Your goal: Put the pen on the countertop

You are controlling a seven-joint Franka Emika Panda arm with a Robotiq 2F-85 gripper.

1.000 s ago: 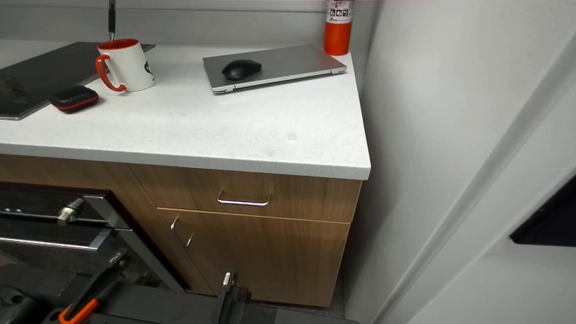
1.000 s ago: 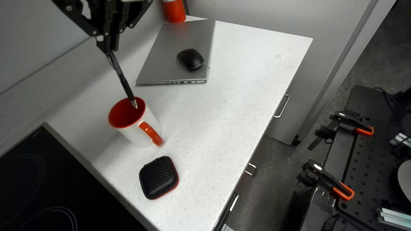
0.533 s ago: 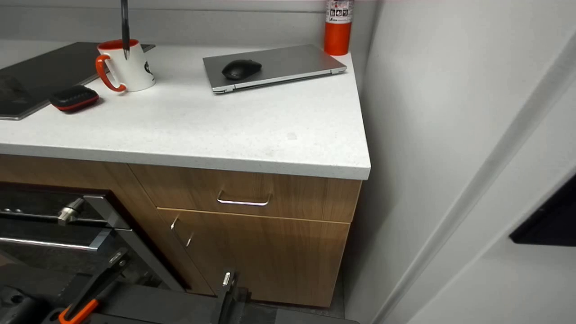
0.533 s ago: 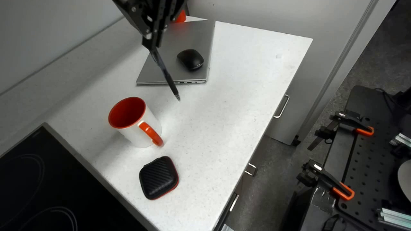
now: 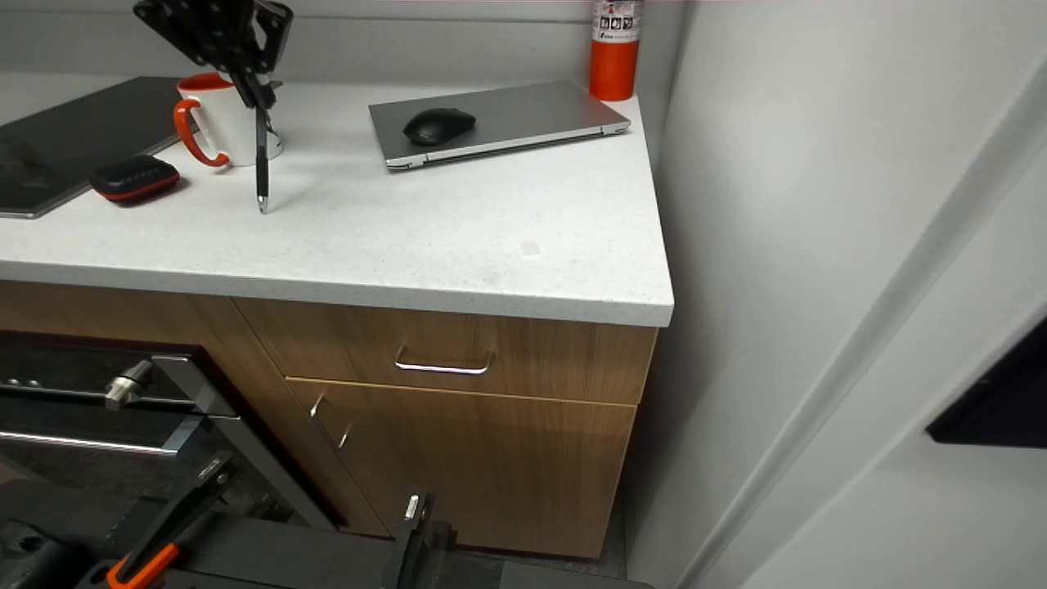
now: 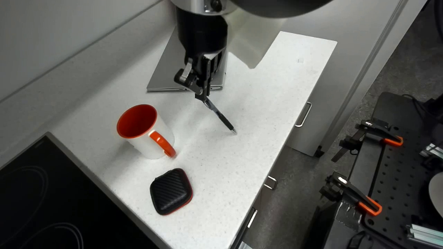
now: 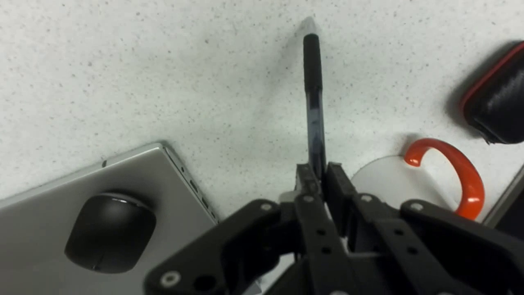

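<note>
Countertop [image 5: 458, 237], white and speckled, has its thick edge nearest in an exterior view. Over it, farther in, a dark pen [image 5: 262, 168] slants tip-down; it has just come nearer and lower, away from the red-and-white mug [image 5: 229, 127]. Whether its tip touches is hard to tell. The gripper [image 7: 320, 170] above pinches the pen's upper end, fingers nearly together. Placing looks close: laying it flat and releasing seem to remain. Beyond, slightly left, stands the mug; farther right, a closed laptop [image 5: 507, 123].
</note>
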